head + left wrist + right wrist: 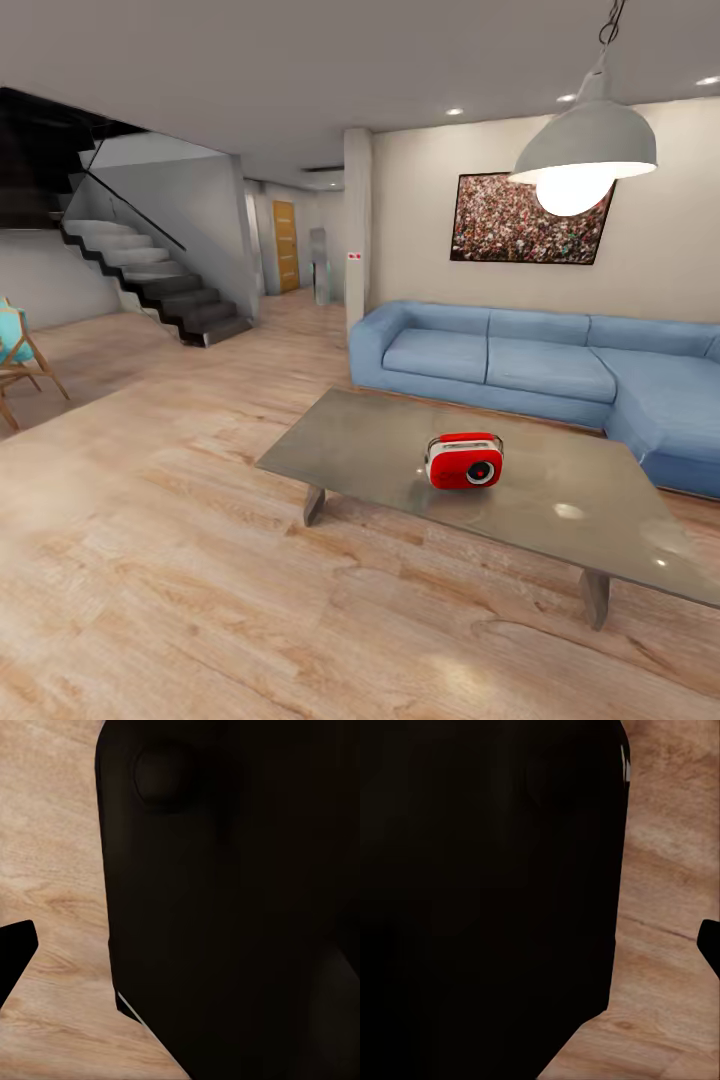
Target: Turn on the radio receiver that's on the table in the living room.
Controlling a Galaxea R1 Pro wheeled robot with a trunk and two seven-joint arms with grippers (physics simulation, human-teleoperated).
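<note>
We note the radio receiver (pixel 464 461) upright on the glossy grey surface (pixel 560 500); either pincer's state we cannot tell.

we see the radio (pixel 465 461) standing on the coffee table (pixel 370 440) near its middle, the sofa (pixel 520 365) behind the coffee table, a picture (pixel 530 219) above the sofa, stairs (pixel 150 270) far left.

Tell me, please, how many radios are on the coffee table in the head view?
1. The radio receiver stands upright on the table, near the middle of its glossy top, its round dial facing the camera, in front of the blue sofa. Nothing on the tabletop could hide another.
</note>
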